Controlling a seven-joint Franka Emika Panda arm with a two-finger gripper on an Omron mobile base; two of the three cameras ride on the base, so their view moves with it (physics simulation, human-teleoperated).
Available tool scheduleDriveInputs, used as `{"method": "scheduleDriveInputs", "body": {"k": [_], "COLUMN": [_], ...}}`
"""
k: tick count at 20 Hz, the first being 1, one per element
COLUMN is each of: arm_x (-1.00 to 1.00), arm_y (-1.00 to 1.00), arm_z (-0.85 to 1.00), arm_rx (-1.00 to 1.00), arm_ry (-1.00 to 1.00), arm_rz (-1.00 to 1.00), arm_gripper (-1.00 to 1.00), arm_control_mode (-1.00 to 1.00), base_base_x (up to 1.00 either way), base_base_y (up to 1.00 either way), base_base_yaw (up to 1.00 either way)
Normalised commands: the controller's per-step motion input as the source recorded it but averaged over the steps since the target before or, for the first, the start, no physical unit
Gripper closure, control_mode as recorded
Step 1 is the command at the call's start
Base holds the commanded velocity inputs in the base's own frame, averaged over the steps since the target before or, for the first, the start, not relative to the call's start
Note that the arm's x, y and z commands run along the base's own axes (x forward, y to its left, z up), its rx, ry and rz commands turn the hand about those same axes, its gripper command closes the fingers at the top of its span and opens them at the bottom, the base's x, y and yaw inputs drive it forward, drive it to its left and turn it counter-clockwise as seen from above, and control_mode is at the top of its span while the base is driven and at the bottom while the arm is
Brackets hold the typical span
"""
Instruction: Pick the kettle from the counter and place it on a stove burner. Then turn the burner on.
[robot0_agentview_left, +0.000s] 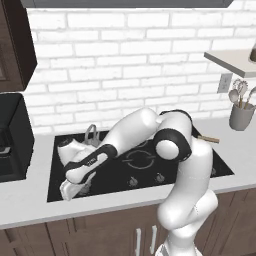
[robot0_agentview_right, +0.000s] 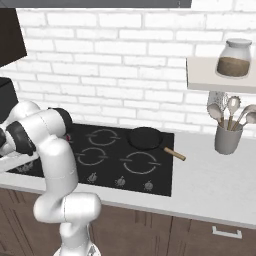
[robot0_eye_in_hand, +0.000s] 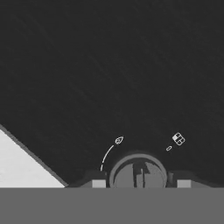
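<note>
The kettle's thin grey loop handle (robot0_agentview_left: 91, 134) rises at the back left of the black stove (robot0_agentview_left: 200, 162); my forearm hides its body. My gripper (robot0_agentview_left: 80, 190) is low over the cooktop's front left corner. In the hand view the gripper (robot0_eye_in_hand: 141, 183) is open. A round grey knob (robot0_eye_in_hand: 138, 173) sits between its fingertips (robot0_eye_in_hand: 98, 183), with a small gap on each side. A flame mark and a thin arc are printed beside the knob. The largest burner ring (robot0_agentview_right: 140, 163) lies bare at the front right of the stove (robot0_agentview_right: 107, 150). The pale counter (robot0_agentview_left: 30, 200) runs along the front.
A dark pan (robot0_agentview_right: 145, 136) with a wooden handle sits on a back burner. Further knobs (robot0_agentview_right: 120, 181) line the stove's front edge. A grey utensil holder (robot0_agentview_right: 227, 137) stands on the counter at right, a jar (robot0_agentview_right: 235, 58) on a shelf above. A black appliance (robot0_agentview_left: 12, 135) stands at left.
</note>
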Motion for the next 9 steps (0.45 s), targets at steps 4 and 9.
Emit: {"method": "scheduleDriveInputs", "body": {"k": [4,9], "arm_x": [0.00,0.00], "arm_y": [0.00,0.00], "arm_z": [-0.43,-0.48], "arm_rx": [0.00,0.00], "arm_ry": [0.00,0.00], "arm_rz": [0.68,0.69], "arm_gripper": [1.00,1.00], "arm_control_mode": [-1.00,-1.00], "base_base_x": [0.00,0.00], "base_base_y": [0.00,0.00], "base_base_yaw": [0.00,0.00]}}
